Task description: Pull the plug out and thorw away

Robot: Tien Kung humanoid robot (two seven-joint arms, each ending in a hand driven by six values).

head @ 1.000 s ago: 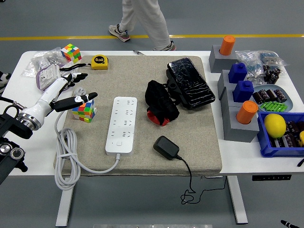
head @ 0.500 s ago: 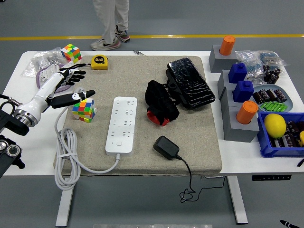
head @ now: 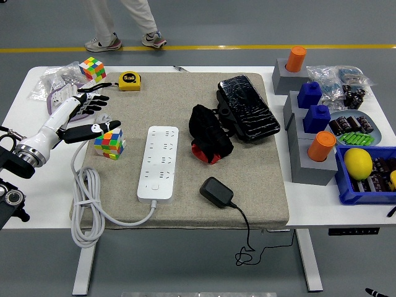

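Observation:
A white power strip lies lengthwise on the beige mat, with nothing plugged into its sockets. Its white cable coils off the mat's left edge. The black plug adapter lies loose on the mat near the front, to the right of the strip, and its thin black cord hangs over the table's front edge. My left hand hovers at the mat's left edge beside a colour cube, fingers spread and holding nothing. My right arm is out of view.
A second colour cube, a yellow tape measure and plastic bags lie at the back left. Black pouches and a black-red bundle sit mid-mat. Grey blocks with orange and blue pieces and a blue bin fill the right. A person walks behind the table.
My left hand has drawn back a little to the left and away from the cube. The person behind the table has walked further left.

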